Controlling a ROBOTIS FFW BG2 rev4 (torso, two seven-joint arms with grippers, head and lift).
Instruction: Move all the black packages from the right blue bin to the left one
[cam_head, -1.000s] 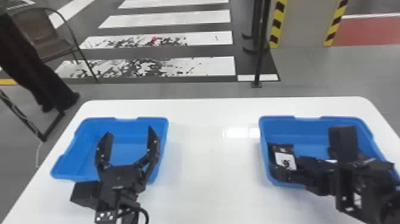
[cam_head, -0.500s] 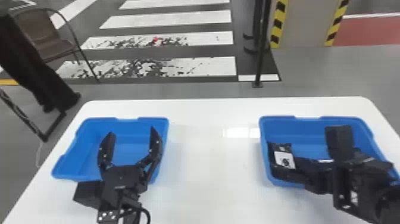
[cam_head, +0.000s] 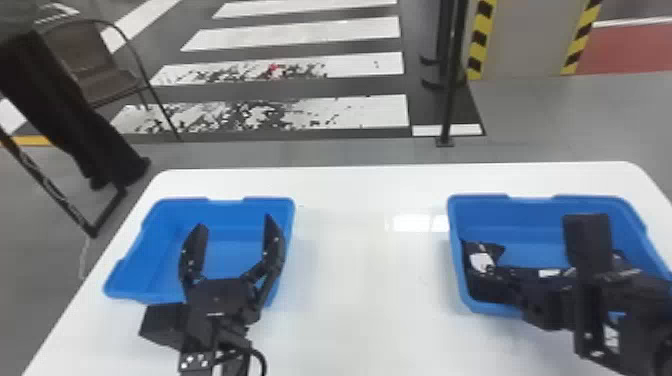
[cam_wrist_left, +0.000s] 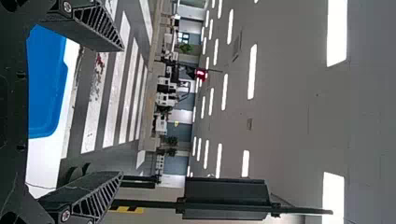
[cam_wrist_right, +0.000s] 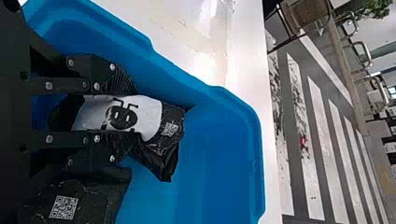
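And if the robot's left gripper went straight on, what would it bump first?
Probably nothing close by. The left gripper points out over the left blue bin, and the way looks free, though its height above the bin is hard to judge.

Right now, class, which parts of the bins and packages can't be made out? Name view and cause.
- Right bin, near part: head view, behind right arm.
- Left bin, part of near rim: head view, behind left gripper.
- Labelled package, one part: right wrist view, behind right gripper.
- Coded package, one part: right wrist view, cut off by edge.
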